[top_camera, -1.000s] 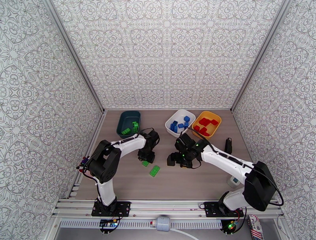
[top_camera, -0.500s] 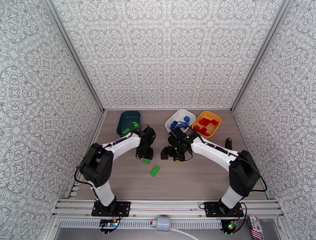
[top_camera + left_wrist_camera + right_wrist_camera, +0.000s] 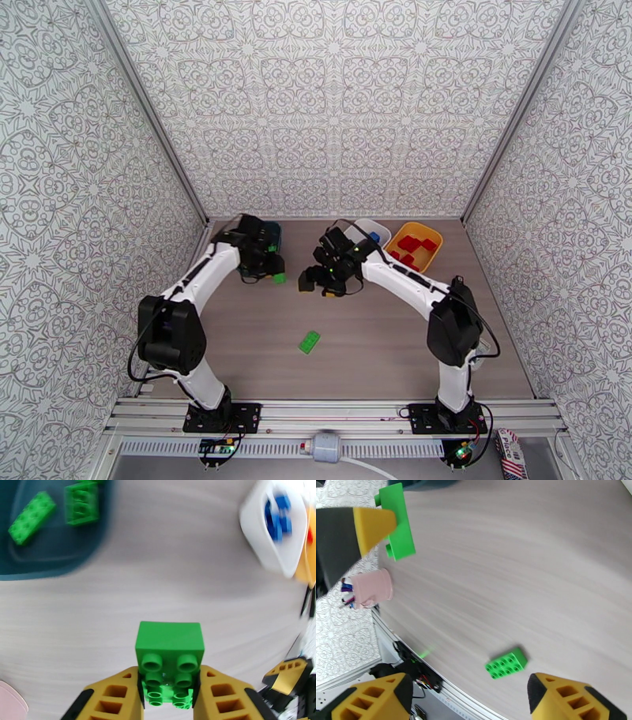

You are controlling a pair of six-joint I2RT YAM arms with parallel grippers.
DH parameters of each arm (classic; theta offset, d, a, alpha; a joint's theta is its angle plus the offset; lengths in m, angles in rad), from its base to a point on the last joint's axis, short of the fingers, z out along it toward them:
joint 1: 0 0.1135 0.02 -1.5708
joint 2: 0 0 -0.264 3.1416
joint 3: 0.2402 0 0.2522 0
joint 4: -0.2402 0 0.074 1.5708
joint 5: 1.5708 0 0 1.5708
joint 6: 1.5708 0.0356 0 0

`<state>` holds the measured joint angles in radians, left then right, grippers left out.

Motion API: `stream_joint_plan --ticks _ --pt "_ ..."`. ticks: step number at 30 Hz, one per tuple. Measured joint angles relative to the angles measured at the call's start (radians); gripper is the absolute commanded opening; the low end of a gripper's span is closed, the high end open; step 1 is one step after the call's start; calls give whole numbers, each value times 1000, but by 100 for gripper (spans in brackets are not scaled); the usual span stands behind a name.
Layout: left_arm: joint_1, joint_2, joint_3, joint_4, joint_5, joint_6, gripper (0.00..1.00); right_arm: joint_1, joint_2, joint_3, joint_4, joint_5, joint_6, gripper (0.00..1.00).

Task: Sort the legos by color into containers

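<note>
My left gripper (image 3: 169, 682) has mustard-yellow fingers (image 3: 118, 697) edged in black and grips a bright green brick (image 3: 170, 647). The desk (image 3: 371, 347) is pale grey woodgrain. At eleven o'clock sits the dark teal tub (image 3: 47, 561); at two o'clock the white tub (image 3: 272, 549) with blue bricks (image 3: 278, 515).

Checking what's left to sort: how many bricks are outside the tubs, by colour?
Green: 2, a held brick in the left hand and a loose brick on the table
Red: 0
Blue: 0
Total: 2
</note>
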<state>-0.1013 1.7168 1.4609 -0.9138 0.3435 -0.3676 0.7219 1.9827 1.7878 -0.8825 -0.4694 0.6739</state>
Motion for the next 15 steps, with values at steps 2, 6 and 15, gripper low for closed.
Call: stream_joint_plan --ticks 2,6,15 --pt "54 3 8 9 14 -10 30 -5 36 54 -14 -11 -1 80" --pt "118 48 82 10 27 -19 30 -16 88 132 -39 -19 -1 80" --pt "156 236 289 -2 26 -19 40 -55 126 196 -91 -31 -10 80"
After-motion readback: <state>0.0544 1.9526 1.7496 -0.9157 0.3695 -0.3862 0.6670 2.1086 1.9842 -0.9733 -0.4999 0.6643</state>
